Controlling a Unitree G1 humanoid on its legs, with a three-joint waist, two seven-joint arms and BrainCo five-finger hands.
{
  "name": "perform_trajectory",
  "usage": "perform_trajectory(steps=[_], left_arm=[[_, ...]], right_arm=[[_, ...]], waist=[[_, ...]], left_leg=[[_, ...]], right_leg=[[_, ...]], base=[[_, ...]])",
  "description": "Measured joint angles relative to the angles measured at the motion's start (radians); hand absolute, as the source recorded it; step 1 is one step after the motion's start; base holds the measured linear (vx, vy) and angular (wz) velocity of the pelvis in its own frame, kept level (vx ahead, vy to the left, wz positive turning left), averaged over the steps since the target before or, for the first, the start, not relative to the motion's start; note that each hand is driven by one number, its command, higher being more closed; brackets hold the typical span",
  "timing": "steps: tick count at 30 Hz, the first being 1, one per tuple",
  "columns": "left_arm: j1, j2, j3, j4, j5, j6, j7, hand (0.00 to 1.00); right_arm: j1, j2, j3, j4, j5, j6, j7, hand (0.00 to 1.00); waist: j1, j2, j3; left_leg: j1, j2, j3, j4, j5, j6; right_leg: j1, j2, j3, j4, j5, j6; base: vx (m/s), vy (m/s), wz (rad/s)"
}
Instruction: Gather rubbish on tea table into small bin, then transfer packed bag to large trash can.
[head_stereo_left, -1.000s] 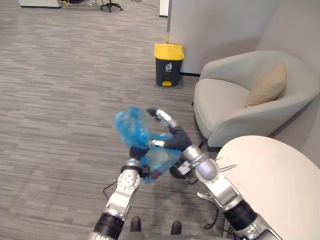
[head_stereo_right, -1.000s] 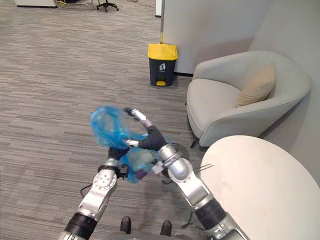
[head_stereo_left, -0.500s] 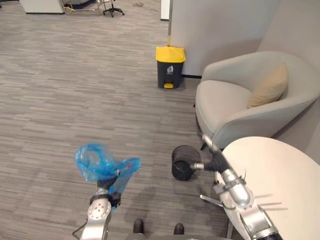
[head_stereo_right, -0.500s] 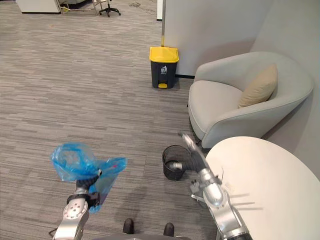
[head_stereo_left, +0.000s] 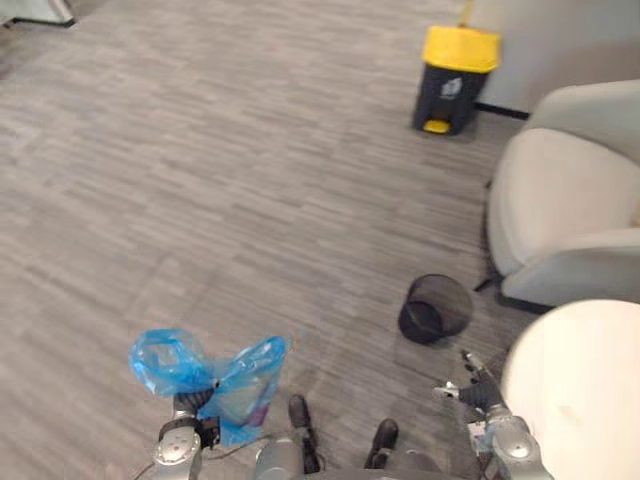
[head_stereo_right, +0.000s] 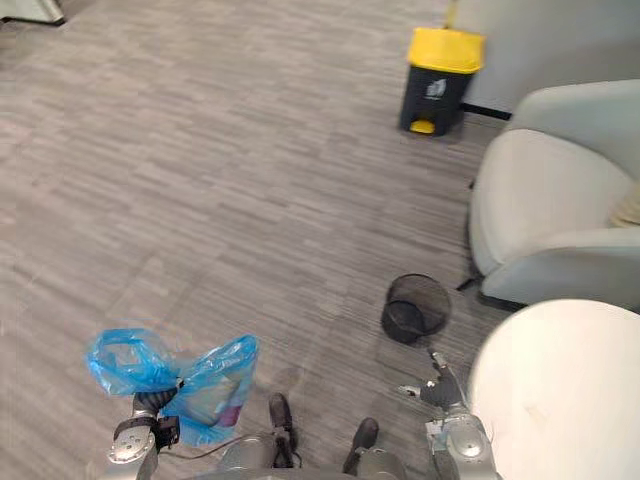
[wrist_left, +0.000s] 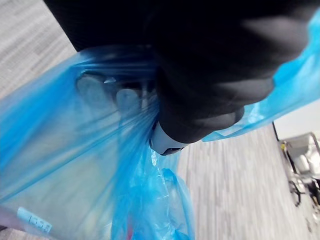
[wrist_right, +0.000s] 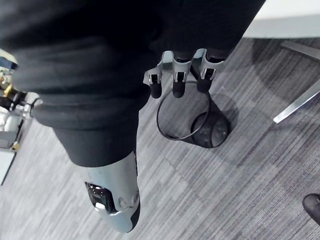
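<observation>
The bag bunched in my left hand is thin, glossy, see-through blue plastic. Just ahead of my right hand, the small bin is black wire mesh on the matt, ribbed carpet floor.

Gathered blue bag at left hand, grey floor beyond

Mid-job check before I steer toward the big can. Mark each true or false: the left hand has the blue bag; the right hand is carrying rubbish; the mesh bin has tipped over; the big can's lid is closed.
1. The left hand is shut on the blue bag. True.
2. The right hand carries rubbish. False: it is open and empty, beside the white round table.
3. The black mesh bin has tipped over. False: it stands upright on the floor near the grey armchair.
4. The yellow lid of the large trash can is closed. True.
</observation>
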Motion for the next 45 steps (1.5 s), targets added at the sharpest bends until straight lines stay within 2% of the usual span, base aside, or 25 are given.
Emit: perform_trajectory(steps=[3,6,9,10,11,14,17,19,20,21,22,23,24,25,26,28,31,33,35,37,38,39,40,41,45], left_arm=[[0.011,0.032,0.025,0.024,0.004,0.001,-0.011,1.00],[0.076,0.018,0.024,-0.049,0.030,0.000,-0.016,1.00],[0.088,0.015,0.005,-0.110,0.039,0.001,-0.013,1.00],[0.089,0.019,-0.008,-0.135,0.039,0.001,-0.012,1.00],[0.084,0.025,-0.019,-0.144,0.039,0.001,-0.012,1.00],[0.068,0.025,-0.046,-0.146,0.039,0.001,-0.013,1.00],[0.032,0.020,-0.097,-0.146,0.040,0.000,-0.016,1.00],[0.021,0.018,-0.100,-0.146,0.042,-0.001,-0.016,1.00],[0.032,0.006,-0.107,-0.148,0.047,-0.001,-0.017,1.00],[0.042,-0.007,-0.113,-0.149,0.054,-0.002,-0.018,1.00],[0.044,-0.034,-0.114,-0.150,0.062,-0.001,-0.020,1.00],[0.057,-0.082,-0.112,-0.179,0.065,0.000,-0.025,1.00],[0.071,-0.102,-0.112,-0.195,0.070,-0.001,-0.026,1.00],[0.097,-0.129,-0.114,-0.214,0.071,0.000,-0.035,1.00],[0.100,-0.134,-0.145,-0.228,0.080,0.000,-0.038,1.00],[0.094,-0.140,-0.155,-0.265,0.085,-0.003,-0.039,1.00],[0.072,-0.111,-0.140,-0.281,0.114,-0.004,-0.048,1.00],[0.053,-0.061,-0.121,-0.300,0.089,-0.005,-0.051,1.00],[0.069,-0.057,-0.116,-0.300,0.075,-0.005,-0.047,1.00],[0.097,-0.055,-0.087,-0.299,0.063,0.000,-0.041,1.00],[0.088,-0.046,-0.081,-0.297,0.057,0.004,-0.037,1.00],[0.074,-0.043,-0.084,-0.293,0.057,0.011,-0.037,1.00],[0.063,-0.040,-0.088,-0.290,0.056,0.019,-0.034,1.00],[0.050,-0.032,-0.094,-0.280,0.045,0.019,-0.032,1.00],[-0.027,0.024,-0.089,-0.205,0.037,0.008,-0.013,1.00]], right_arm=[[-0.045,-0.003,-0.005,0.012,-0.002,-0.001,-0.002,0.00],[-0.055,-0.004,-0.005,0.019,-0.012,-0.001,-0.002,0.00],[-0.019,-0.001,-0.004,0.020,-0.029,0.007,-0.002,0.00],[-0.008,0.014,-0.005,0.020,-0.029,0.007,-0.002,0.00],[0.003,0.034,-0.004,0.020,-0.029,0.007,-0.001,0.00],[-0.004,0.052,-0.005,0.018,-0.026,0.001,-0.003,0.00],[0.001,0.051,-0.012,0.019,-0.026,0.003,-0.002,0.00],[0.006,0.051,-0.013,0.014,-0.026,0.004,-0.001,0.00],[0.023,0.050,-0.014,-0.001,-0.026,0.004,-0.001,0.00],[0.046,0.052,-0.015,-0.018,-0.025,0.005,0.000,0.00],[0.045,0.047,-0.019,-0.023,-0.025,0.006,0.002,0.00],[0.053,0.047,-0.018,-0.065,-0.026,0.008,0.006,0.00],[0.060,0.047,-0.014,-0.091,-0.026,0.008,0.006,0.00],[0.070,0.045,-0.004,-0.145,-0.025,0.006,0.005,0.00],[0.068,0.049,0.001,-0.199,-0.009,0.003,-0.002,0.00],[0.066,0.059,0.012,-0.239,0.010,-0.003,-0.003,0.00],[0.044,0.035,0.026,-0.236,0.009,-0.002,-0.004,0.00],[0.021,0.025,0.024,-0.228,0.002,-0.001,-0.007,0.00],[0.024,0.010,0.024,-0.221,-0.004,0.004,-0.020,0.00],[0.026,0.038,0.049,-0.211,-0.011,0.013,-0.020,0.00],[0.010,0.055,0.064,-0.201,-0.032,0.014,-0.019,0.00],[0.003,0.062,0.069,-0.186,-0.037,0.014,-0.019,0.00],[-0.007,0.069,0.072,-0.178,-0.039,0.019,-0.017,0.00],[-0.012,0.071,0.078,-0.169,-0.039,0.019,-0.018,0.00],[-0.049,0.067,0.079,-0.133,-0.039,0.019,-0.018,0.00]], waist=[[0.000,-0.023,0.010],[-0.005,-0.037,0.020],[-0.021,-0.027,0.047],[-0.033,-0.027,0.063],[-0.040,-0.023,0.075],[-0.063,-0.042,0.078],[-0.073,-0.037,0.087],[-0.088,-0.035,0.088],[-0.090,-0.040,0.078],[-0.102,-0.037,0.075],[-0.107,-0.008,0.085],[-0.107,0.035,0.097],[-0.100,0.047,0.102],[-0.071,0.053,0.102],[-0.046,0.043,0.108],[-0.006,0.000,0.130],[0.031,-0.002,0.127],[0.048,0.001,0.117],[0.055,0.025,0.075],[0.055,-0.033,0.032],[0.051,-0.055,0.044],[0.048,-0.057,0.045],[0.047,-0.050,0.051],[0.039,-0.038,0.058],[-0.011,-0.023,0.068]], left_leg=[[0.000,-0.026,-0.011,0.052,-0.060,0.006],[-0.008,-0.067,-0.016,0.175,-0.204,0.025],[0.028,-0.094,-0.082,0.245,-0.279,0.059],[0.047,-0.092,-0.113,0.264,-0.303,0.063],[0.065,-0.085,-0.148,0.277,-0.328,0.066],[0.099,-0.089,-0.189,0.269,-0.368,0.057],[0.191,-0.096,-0.210,0.238,-0.407,0.022],[0.270,-0.096,-0.220,0.215,-0.430,-0.027],[0.323,-0.092,-0.222,0.211,-0.443,-0.080],[0.341,-0.074,-0.230,0.292,-0.456,-0.132],[0.326,-0.038,-0.229,0.373,-0.456,-0.143],[0.238,0.032,-0.230,0.628,-0.391,-0.153],[0.188,0.065,-0.230,0.757,-0.304,-0.129],[0.107,0.122,-0.241,0.966,-0.104,-0.109],[-0.021,0.138,-0.274,1.137,-0.174,-0.095],[-0.128,0.113,-0.261,1.084,-0.259,-0.038],[-0.213,0.064,-0.306,0.735,-0.317,-0.051],[-0.203,0.030,-0.393,0.435,-0.267,-0.121],[-0.188,0.030,-0.436,0.375,-0.233,-0.149],[-0.158,0.011,-0.310,0.502,-0.269,-0.085],[-0.099,0.010,-0.235,0.537,-0.318,-0.046],[-0.064,0.008,-0.220,0.531,-0.339,-0.040],[-0.004,0.008,-0.194,0.502,-0.361,-0.034],[0.082,0.009,-0.165,0.442,-0.366,-0.030],[0.270,-0.004,-0.112,0.239,-0.365,-0.032]], right_leg=[[0.018,-0.039,0.009,0.020,-0.021,0.030],[-0.002,-0.142,0.031,0.217,-0.139,0.058],[-0.120,-0.196,0.204,0.575,-0.097,-0.086],[-0.158,-0.181,0.273,0.680,-0.091,-0.078],[-0.191,-0.129,0.313,0.714,-0.165,-0.032],[-0.302,-0.051,0.298,0.607,-0.215,-0.020],[-0.363,0.002,0.236,0.319,-0.118,-0.002],[-0.374,0.020,0.217,0.203,-0.025,-0.033],[-0.376,0.030,0.206,0.202,0.022,-0.074],[-0.360,0.029,0.197,0.250,0.118,-0.162],[-0.347,0.047,0.180,0.288,0.081,-0.180],[-0.299,0.089,0.162,0.311,0.014,-0.192],[-0.271,0.111,0.171,0.313,-0.013,-0.200],[-0.209,0.158,0.203,0.304,-0.052,-0.207],[-0.109,0.201,0.259,0.262,-0.080,-0.223],[0.016,0.204,0.355,0.174,-0.097,-0.216],[0.114,0.205,0.502,0.140,-0.159,-0.189],[0.125,0.199,0.608,0.193,-0.246,-0.149],[0.128,0.201,0.696,0.278,-0.355,-0.111],[0.093,0.126,0.737,0.458,-0.420,-0.024],[-0.006,0.084,0.719,0.690,-0.361,0.115],[-0.054,0.068,0.705,0.787,-0.344,0.141],[-0.101,0.062,0.657,0.875,-0.348,0.123],[-0.145,0.051,0.585,0.907,-0.346,0.054],[-0.309,0.048,0.367,0.683,-0.321,0.009]], base=[[0.17,0.152,0.15],[0.17,0.185,0.10],[0.23,0.158,0.55],[0.32,0.112,0.88],[0.31,0.035,0.68],[0.36,0.002,0.49],[0.50,-0.035,0.34],[0.68,-0.083,0.38],[0.72,-0.141,0.48],[0.73,-0.154,0.40],[0.75,-0.147,0.28],[0.61,-0.114,-0.09],[0.78,-0.141,-0.56],[0.87,-0.150,-1.09],[1.10,-0.139,-1.41],[0.82,-0.047,-1.18],[0.55,0.119,-1.33],[0.56,0.307,-1.55],[0.56,0.386,-1.60],[0.62,0.379,-1.67],[0.56,0.344,-1.45],[0.62,0.404,-1.36],[0.46,0.296,-0.98],[0.46,0.265,-0.81],[0.44,0.151,-0.48]])
